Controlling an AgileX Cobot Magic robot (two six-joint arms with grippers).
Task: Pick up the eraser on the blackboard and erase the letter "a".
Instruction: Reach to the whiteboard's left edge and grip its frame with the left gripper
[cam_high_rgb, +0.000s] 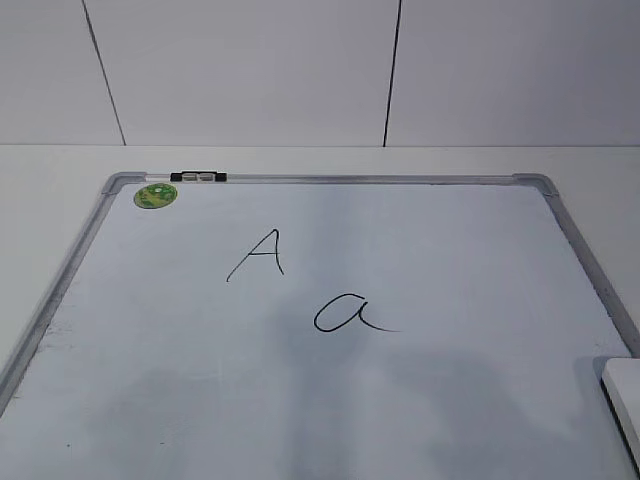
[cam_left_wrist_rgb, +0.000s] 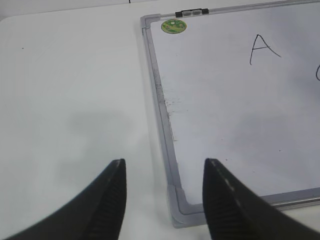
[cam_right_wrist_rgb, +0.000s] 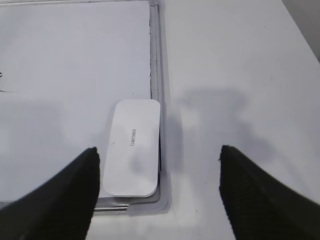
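The blackboard (cam_high_rgb: 470, 400) is a large white board with a silver-grey frame, lying flat on the table. A cursive "a" (cam_high_rgb: 350, 313) in black marker sits near its middle, below and right of a capital "A" (cam_high_rgb: 258, 254). The white eraser (cam_right_wrist_rgb: 132, 148) lies on the board's near right corner, against the frame; its edge shows at the right of the exterior view (cam_high_rgb: 625, 400). My right gripper (cam_right_wrist_rgb: 157, 167) is open above that corner, the eraser just inside its left finger. My left gripper (cam_left_wrist_rgb: 164, 180) is open and empty over the board's near left corner (cam_left_wrist_rgb: 182, 207).
A round green sticker (cam_high_rgb: 155, 195) sits at the board's far left corner, next to a black-and-white clip (cam_high_rgb: 198, 177) on the top frame. The white table (cam_left_wrist_rgb: 70, 100) spreads left of the board and also right of it (cam_right_wrist_rgb: 235, 75). A panelled wall (cam_high_rgb: 300, 70) stands behind.
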